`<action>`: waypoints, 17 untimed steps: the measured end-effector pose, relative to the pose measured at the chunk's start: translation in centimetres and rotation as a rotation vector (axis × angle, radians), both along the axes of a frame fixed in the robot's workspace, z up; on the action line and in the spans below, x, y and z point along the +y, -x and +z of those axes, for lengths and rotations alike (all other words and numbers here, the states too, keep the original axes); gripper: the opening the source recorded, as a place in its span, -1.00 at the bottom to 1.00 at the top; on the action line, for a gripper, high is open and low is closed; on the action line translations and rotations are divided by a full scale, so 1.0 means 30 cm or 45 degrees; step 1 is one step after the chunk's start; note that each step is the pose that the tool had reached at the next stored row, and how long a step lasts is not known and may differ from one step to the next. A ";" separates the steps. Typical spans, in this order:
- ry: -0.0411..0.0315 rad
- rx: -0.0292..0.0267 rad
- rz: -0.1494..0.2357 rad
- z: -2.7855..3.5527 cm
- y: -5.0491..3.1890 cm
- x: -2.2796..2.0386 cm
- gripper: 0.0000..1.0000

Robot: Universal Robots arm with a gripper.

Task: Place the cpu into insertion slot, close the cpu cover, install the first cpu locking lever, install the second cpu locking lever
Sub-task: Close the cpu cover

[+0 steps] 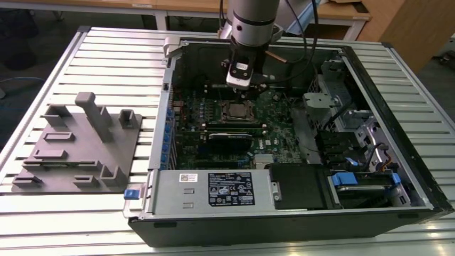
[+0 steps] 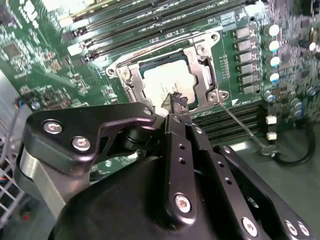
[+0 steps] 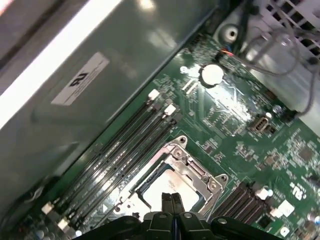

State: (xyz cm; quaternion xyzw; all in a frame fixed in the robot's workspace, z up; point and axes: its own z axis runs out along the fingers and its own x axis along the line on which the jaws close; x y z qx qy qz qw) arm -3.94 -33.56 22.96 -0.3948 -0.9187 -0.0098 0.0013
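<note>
The cpu (image 2: 167, 82) lies in its socket on the motherboard, its pale metal top showing through the square opening. The cpu cover (image 2: 201, 65) lies flat over it as a silvery frame, also seen from the other side as the cpu cover (image 3: 194, 169). One wire locking lever (image 2: 165, 39) runs along the socket's edge. The other locking lever (image 2: 242, 127) sticks out at a slant from a socket corner. My gripper (image 2: 176, 100) hangs just above the socket, shut, with nothing between its fingers. In the exterior view the gripper (image 1: 240, 81) is over the cpu (image 1: 235, 110).
The open computer case (image 1: 398, 69) lies on a slatted table, its walls ringing the motherboard. Memory slots (image 3: 120, 150) run beside the socket. A power supply (image 1: 213, 189) and drive bays (image 1: 355, 181) fill the near side. A grey fixture plate (image 1: 78, 144) sits at the exterior view's left.
</note>
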 end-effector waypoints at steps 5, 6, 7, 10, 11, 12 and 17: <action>-0.0001 -0.0001 0.116 -0.002 0.000 0.000 -0.80; -0.0001 -0.0001 0.139 -0.002 0.000 0.000 -0.80; 0.0000 0.0000 0.162 -0.002 0.000 0.000 -0.80; -0.0001 0.0000 0.230 -0.003 0.000 0.000 -0.80; 0.0000 -0.0001 0.253 -0.003 0.000 0.000 -0.80; -0.0001 -0.0001 0.278 -0.004 0.000 0.000 -0.80; 0.0000 0.0000 0.393 -0.005 0.000 0.000 -0.80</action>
